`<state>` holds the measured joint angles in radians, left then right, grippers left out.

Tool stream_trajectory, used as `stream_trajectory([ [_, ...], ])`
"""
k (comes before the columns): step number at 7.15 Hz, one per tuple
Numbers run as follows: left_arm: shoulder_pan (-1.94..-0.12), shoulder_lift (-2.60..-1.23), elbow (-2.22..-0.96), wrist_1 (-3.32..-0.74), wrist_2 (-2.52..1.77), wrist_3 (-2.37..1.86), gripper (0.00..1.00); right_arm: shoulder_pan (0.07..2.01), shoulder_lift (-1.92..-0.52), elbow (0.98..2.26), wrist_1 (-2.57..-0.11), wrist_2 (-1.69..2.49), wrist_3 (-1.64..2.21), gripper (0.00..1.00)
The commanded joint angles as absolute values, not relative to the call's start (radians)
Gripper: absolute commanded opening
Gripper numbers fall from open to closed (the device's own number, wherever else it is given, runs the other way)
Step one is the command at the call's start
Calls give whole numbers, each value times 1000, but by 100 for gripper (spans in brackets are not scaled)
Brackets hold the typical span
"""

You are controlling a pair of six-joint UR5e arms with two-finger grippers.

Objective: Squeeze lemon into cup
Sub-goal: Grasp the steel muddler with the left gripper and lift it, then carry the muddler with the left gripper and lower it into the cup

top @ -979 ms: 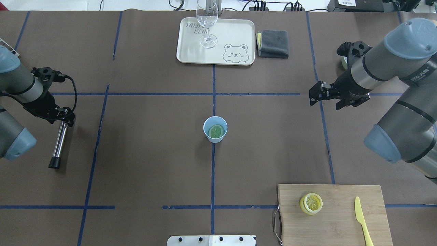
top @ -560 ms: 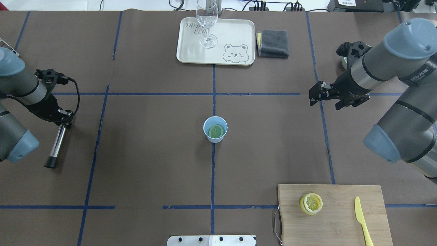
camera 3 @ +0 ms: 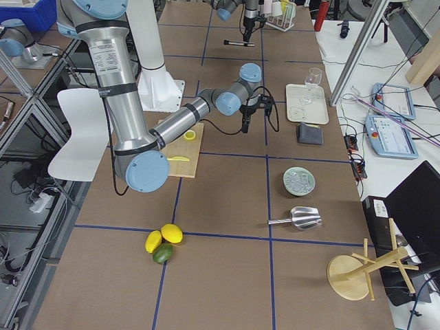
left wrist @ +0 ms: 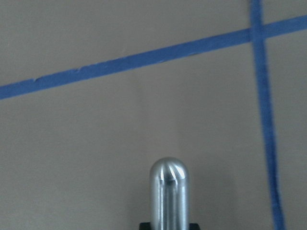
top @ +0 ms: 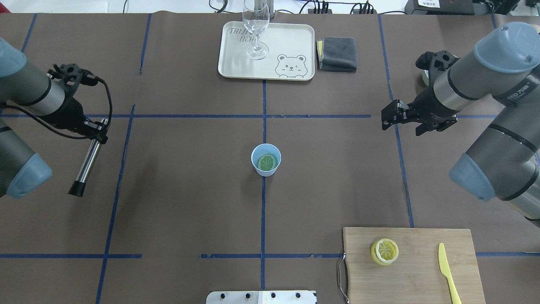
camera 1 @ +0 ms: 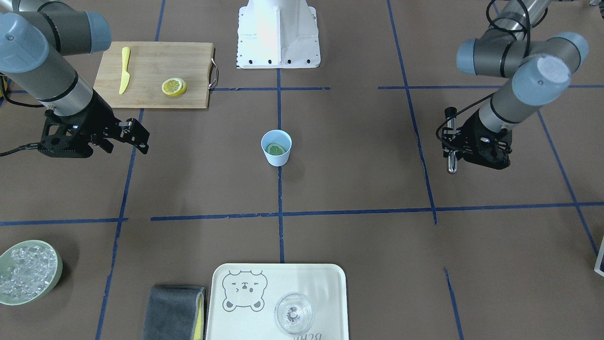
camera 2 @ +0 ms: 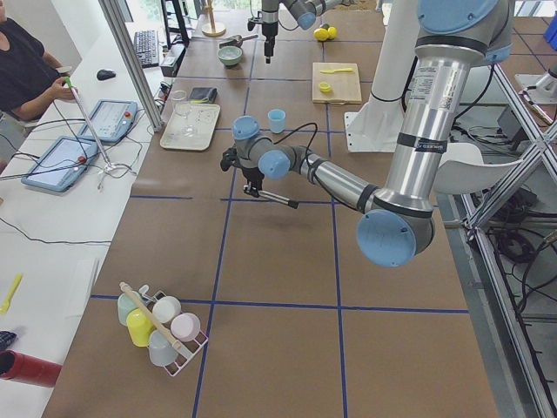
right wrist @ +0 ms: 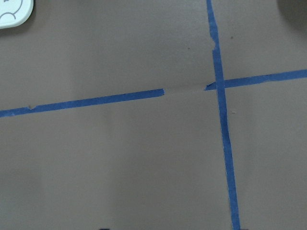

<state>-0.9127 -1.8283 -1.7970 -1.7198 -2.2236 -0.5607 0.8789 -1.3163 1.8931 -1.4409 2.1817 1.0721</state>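
The light-blue cup [top: 266, 159] stands upright at the table's middle, also in the front view [camera 1: 276, 147]. A round slice [top: 268, 162] lies inside it and looks greenish. A small stack of yellow lemon slices [top: 384, 251] lies on the wooden cutting board [top: 422, 274]. My left gripper [top: 98, 131] is far left of the cup and shut on a metal rod with a black tip [top: 86, 162], held tilted above the table. The rod's rounded end shows in the left wrist view [left wrist: 169, 187]. My right gripper [top: 387, 117] is open and empty, far right of the cup.
A yellow knife [top: 446, 270] lies on the board. A cream tray [top: 291, 38] with a clear glass [top: 256, 29] sits at the far edge, a grey cloth [top: 337, 53] beside it. A green bowl of ice [camera 1: 28, 271] stands behind my right arm.
My left gripper has moved toward the far side and slightly toward the middle, carrying the rod. The right arm, cup and slices have not moved.
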Motion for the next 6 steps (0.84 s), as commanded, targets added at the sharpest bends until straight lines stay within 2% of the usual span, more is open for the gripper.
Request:
stream_trajectory([
  [1, -916, -2076, -1917, -1534, -2221, -566, 0, 887, -1324, 1899, -1442, 2184, 1072, 100],
  [2, -847, -2112, -1975, -1540, -2185, -568, 0, 893, -1333, 1905, -1442, 2184, 1071, 100],
  [3, -797, -2179, -1980, -1587, -2105, -571, 0, 902, -1351, 1922, -1442, 2187, 1069, 100],
  [4, -741, -2172, -1974, -1796, -2027, -566, 0, 914, -1364, 1924, -1442, 2189, 1059, 100],
  [6, -675, -2113, -1883, -2401, -1764, -574, 0, 934, -1379, 1918, -1442, 2187, 1013, 100],
])
